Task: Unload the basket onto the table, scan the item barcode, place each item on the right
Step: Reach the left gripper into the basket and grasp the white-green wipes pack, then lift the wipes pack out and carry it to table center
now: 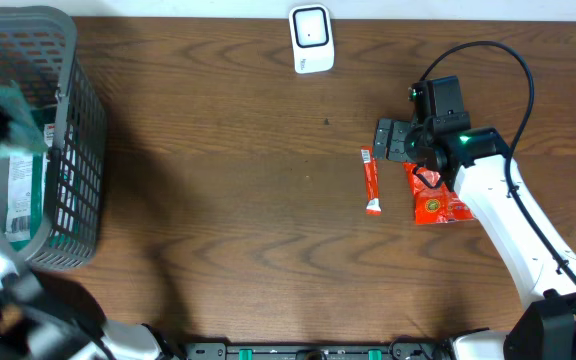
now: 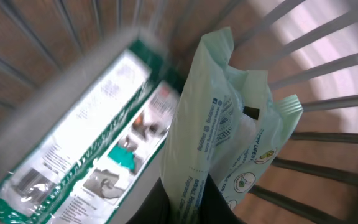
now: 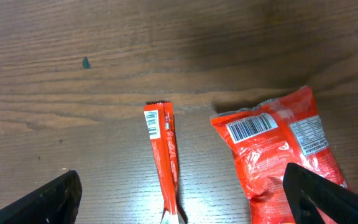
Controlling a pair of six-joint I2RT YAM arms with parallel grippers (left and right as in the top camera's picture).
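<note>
A: Left gripper?
B: Clamped on pale green packet, inside basket.
A: Right gripper?
B: Wide open, empty, above red stick and red pouch on table.

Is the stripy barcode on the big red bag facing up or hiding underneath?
Facing up. The red snack bag lies flat on the table, and its barcode shows on top.
</note>
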